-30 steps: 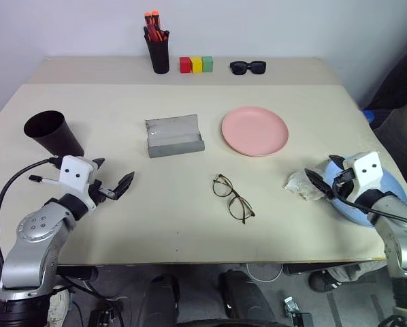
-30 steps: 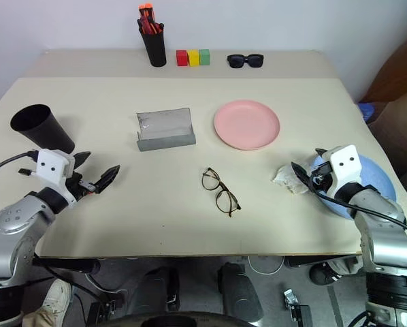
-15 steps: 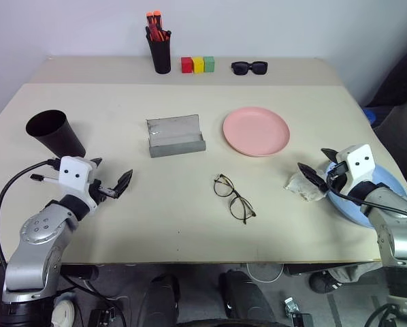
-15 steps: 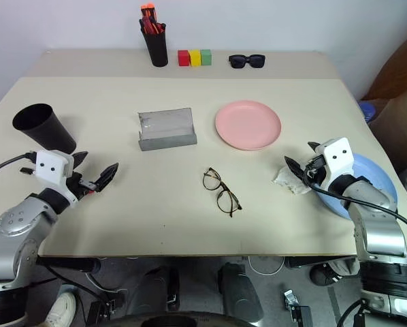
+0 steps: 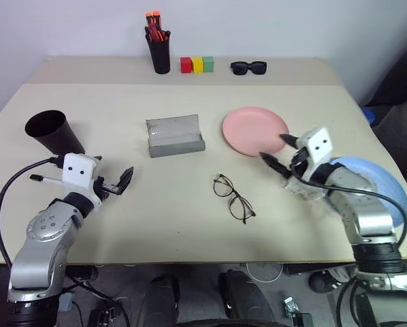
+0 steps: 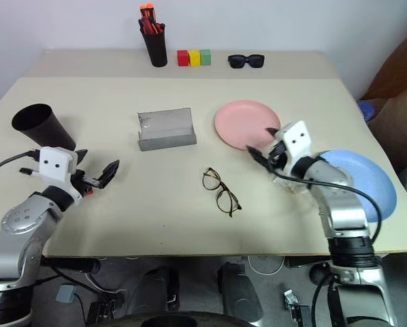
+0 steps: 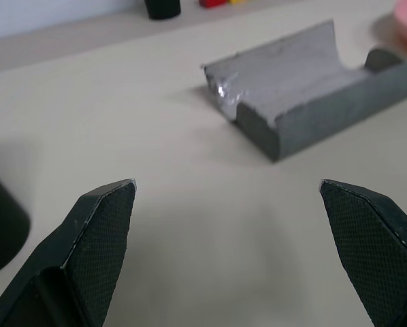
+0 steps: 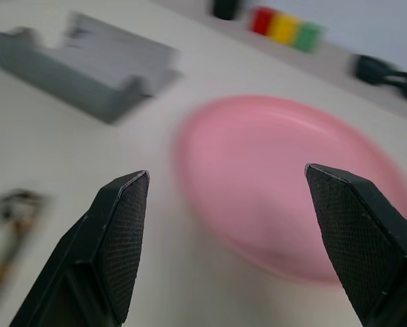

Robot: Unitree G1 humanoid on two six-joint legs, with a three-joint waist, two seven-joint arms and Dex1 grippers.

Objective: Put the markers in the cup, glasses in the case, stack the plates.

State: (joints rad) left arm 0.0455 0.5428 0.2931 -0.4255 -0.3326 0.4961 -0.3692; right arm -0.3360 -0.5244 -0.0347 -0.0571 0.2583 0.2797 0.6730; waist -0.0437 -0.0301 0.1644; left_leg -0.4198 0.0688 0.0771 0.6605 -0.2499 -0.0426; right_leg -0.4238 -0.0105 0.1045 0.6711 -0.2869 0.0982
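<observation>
Several markers (image 5: 155,22) with orange caps stand in a straight black pen holder (image 5: 160,56) at the table's far edge. The wide black cup (image 5: 52,133) stands at the left, just behind my open left gripper (image 5: 114,170). The grey case (image 5: 175,136) lies open mid-table, also seen ahead of the left fingers (image 7: 101,231). The wire-frame glasses (image 5: 233,197) lie in front of it. My open right gripper (image 5: 275,150) hovers at the near edge of the pink plate (image 5: 254,128), empty. The blue plate (image 5: 375,182) lies at the right edge.
Black sunglasses (image 5: 248,67) and red, yellow and green blocks (image 5: 197,65) sit along the far edge. A crumpled whitish wad (image 5: 304,189) lies under my right forearm beside the blue plate.
My right gripper has swung left, off the blue plate and the wad, to the pink plate's near edge. The left gripper has stayed in place.
</observation>
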